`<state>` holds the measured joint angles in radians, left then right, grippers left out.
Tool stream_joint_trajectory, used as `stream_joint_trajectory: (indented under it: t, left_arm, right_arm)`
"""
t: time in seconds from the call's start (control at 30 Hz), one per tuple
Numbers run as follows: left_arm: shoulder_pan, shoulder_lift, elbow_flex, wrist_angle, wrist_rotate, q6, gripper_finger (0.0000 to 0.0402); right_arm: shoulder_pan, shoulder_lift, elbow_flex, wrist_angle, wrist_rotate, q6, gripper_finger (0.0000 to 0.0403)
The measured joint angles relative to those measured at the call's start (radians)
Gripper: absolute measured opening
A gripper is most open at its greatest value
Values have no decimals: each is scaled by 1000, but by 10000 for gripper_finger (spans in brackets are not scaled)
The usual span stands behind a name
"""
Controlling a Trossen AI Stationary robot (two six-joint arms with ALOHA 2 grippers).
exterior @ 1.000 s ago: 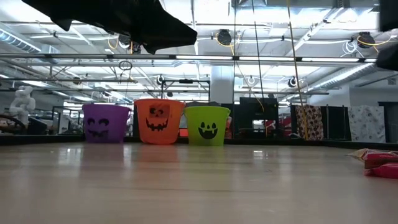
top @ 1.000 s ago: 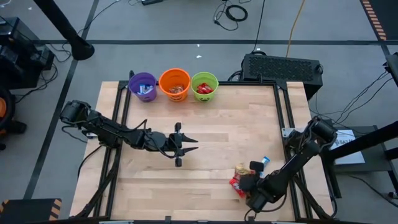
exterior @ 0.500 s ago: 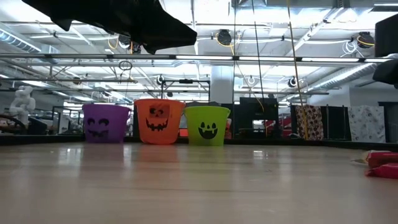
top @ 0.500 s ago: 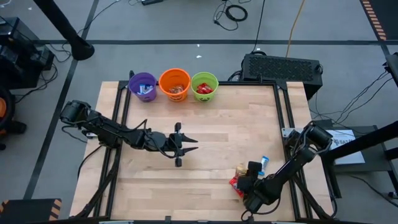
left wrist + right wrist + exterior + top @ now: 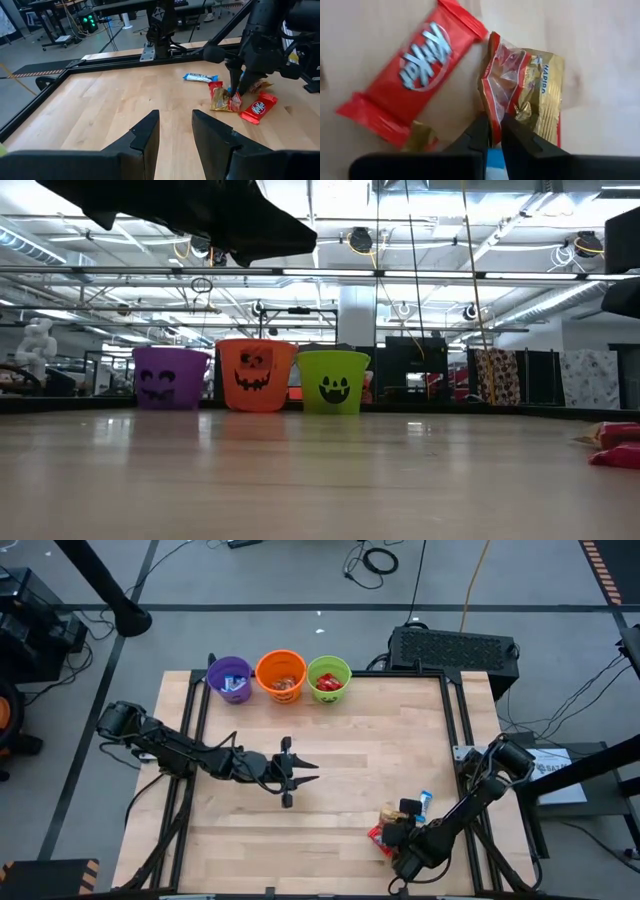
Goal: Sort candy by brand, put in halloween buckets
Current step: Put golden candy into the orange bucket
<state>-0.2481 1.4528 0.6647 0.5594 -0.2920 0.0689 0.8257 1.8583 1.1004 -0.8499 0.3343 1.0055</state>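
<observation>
Three halloween buckets stand in a row at the tabletop's [image 5: 330, 755] twelve o'clock edge: a purple bucket [image 5: 229, 679] toward eleven o'clock, an orange bucket [image 5: 281, 674] in the middle, and a lime green bucket [image 5: 329, 678] just beside it toward one o'clock. The three touch or nearly touch. From above, the purple one holds blue-wrapped candy, the orange one brown and gold wrappers, the green one red wrappers; how many pieces lie in each cannot be told.

Loose candy remains in one small cluster near the tabletop's five o'clock corner. Several pieces lie there, among them a red KitKat bar [image 5: 415, 67], a gold and red Haribo bag [image 5: 527, 97], a blue-wrapped bar [image 5: 200, 77] lying a little apart from the others, and a brown-gold piece [image 5: 260, 86] partly hidden behind the right arm.

The right hand [image 5: 492, 137] points down into this cluster, its fingers pinched together on the red edge of the Haribo bag, with the KitKat bar just beside them.

The left hand [image 5: 305, 773] hovers above the tabletop's middle, toward nine o'clock, its fingers parted and holding nothing.
</observation>
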Motion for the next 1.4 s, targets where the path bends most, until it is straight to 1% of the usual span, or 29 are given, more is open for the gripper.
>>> stream_joint_trajectory:
  t: [0.17, 0.23, 0.3, 0.37, 0.53, 0.63, 0.7, 0.73, 0.77, 0.83, 0.9, 0.93, 1.0, 1.13, 1.2, 1.27, 1.33, 1.4]
  left_arm:
    - [0, 0, 0, 0, 0, 17, 123]
    - [0, 0, 0, 1, 0, 20, 123]
    - [0, 0, 0, 7, 0, 23, 123]
    - [0, 0, 0, 20, 0, 31, 123]
    - [-2, -1, 0, 104, -6, 69, 123]
    - [-3, -1, 0, 151, -6, 76, 123]
    - [-3, -1, 0, 174, -6, 76, 123]
    - [-3, -1, 0, 178, -6, 76, 123]
    - [-3, -1, 0, 181, -6, 76, 123]
    - [-3, -1, 0, 186, -7, 73, 123]
    - [-3, -1, 0, 193, -7, 71, 123]
    - [-3, -1, 0, 193, -7, 71, 123]
    - [-3, -1, 0, 193, -7, 69, 123]
    - [-3, -1, 0, 193, -7, 68, 123]
    - [-3, -1, 0, 193, -7, 68, 123]
    - [-5, -1, 0, 193, -7, 67, 123]
    - [-9, -1, 0, 194, -8, 67, 123]
    - [-15, -1, 0, 195, -8, 67, 123]
  right_arm:
    - [0, -64, 39, -57, 7, -26, 29]
    - [0, -98, 67, -109, 47, -46, 29]
    - [0, -143, 98, -151, 117, -92, 29]
    - [0, -200, 128, -180, 233, -161, 27]
    - [0, -384, 140, -172, 622, -389, 26]
    - [-4, -509, 134, -160, 826, -464, 26]
    - [-16, -593, 108, -132, 924, -473, 26]
    - [-25, -636, 89, -118, 949, -469, 26]
    - [-39, -681, 67, -104, 950, -462, 26]
    - [-76, -762, 21, -71, 909, -447, 26]
    - [-118, -833, -38, 6, 831, -468, 26]
    - [-138, -862, -70, 68, 774, -511, 26]
    - [-183, -911, -139, 225, 604, -653, 26]
    - [-284, -963, -263, 629, 150, -964, 26]
    - [-317, -964, -314, 810, -11, -1092, 26]
    - [-348, -963, -356, 987, -94, -1191, 26]
    - [-388, -961, -394, 1174, -123, -1257, 27]
    - [-425, -954, -434, 1329, -138, -1273, 27]
